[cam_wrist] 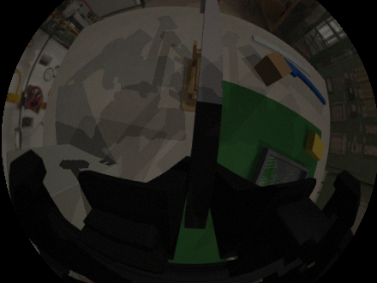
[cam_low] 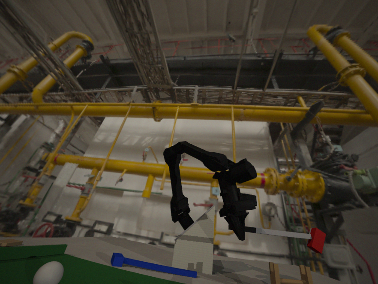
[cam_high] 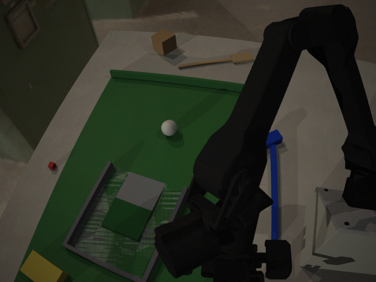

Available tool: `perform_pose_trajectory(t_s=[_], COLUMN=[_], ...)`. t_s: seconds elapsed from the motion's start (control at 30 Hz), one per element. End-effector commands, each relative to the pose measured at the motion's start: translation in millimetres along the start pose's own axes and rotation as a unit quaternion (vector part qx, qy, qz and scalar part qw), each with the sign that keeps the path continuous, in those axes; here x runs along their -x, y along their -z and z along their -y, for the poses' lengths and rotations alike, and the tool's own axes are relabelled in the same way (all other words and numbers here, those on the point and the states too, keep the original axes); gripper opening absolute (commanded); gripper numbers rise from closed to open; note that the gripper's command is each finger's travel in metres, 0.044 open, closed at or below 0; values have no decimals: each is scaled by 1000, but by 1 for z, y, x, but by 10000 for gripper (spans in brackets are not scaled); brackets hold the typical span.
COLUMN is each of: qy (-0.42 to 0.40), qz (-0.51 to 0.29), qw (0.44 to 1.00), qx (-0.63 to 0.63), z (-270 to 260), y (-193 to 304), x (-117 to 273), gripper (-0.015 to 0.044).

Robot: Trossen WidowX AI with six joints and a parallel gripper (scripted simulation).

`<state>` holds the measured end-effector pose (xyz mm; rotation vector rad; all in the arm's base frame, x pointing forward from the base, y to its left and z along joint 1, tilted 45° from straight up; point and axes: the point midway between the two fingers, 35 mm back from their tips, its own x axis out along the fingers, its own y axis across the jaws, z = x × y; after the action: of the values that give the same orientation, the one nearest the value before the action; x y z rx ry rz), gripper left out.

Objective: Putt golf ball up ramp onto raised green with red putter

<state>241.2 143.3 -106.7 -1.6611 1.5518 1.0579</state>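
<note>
Your gripper pinches the one red putter by its dark grip, held above the wooden stand. Around you lie one blue putter and one yellow block; one white ball sits before the ramp.

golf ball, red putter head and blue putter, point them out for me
golf ball point(cam_high: 169, 128) point(cam_low: 48, 273): top and exterior views, middle of the ball
red putter head point(cam_low: 316, 240): exterior view, its front face
blue putter point(cam_high: 274, 191) point(cam_low: 160, 267) point(cam_wrist: 309, 86): all three views, on the shaft
</note>
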Motion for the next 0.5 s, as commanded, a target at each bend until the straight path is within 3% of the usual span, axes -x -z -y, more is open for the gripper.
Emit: perform_pose_trajectory(t_s=[0.0, 0.47], qy=[4, 31], qz=[0, -7], qw=[1000, 965], qx=[-24, -261], z=[5, 38], y=[8, 103], x=[4, 44], gripper=[0, 0])
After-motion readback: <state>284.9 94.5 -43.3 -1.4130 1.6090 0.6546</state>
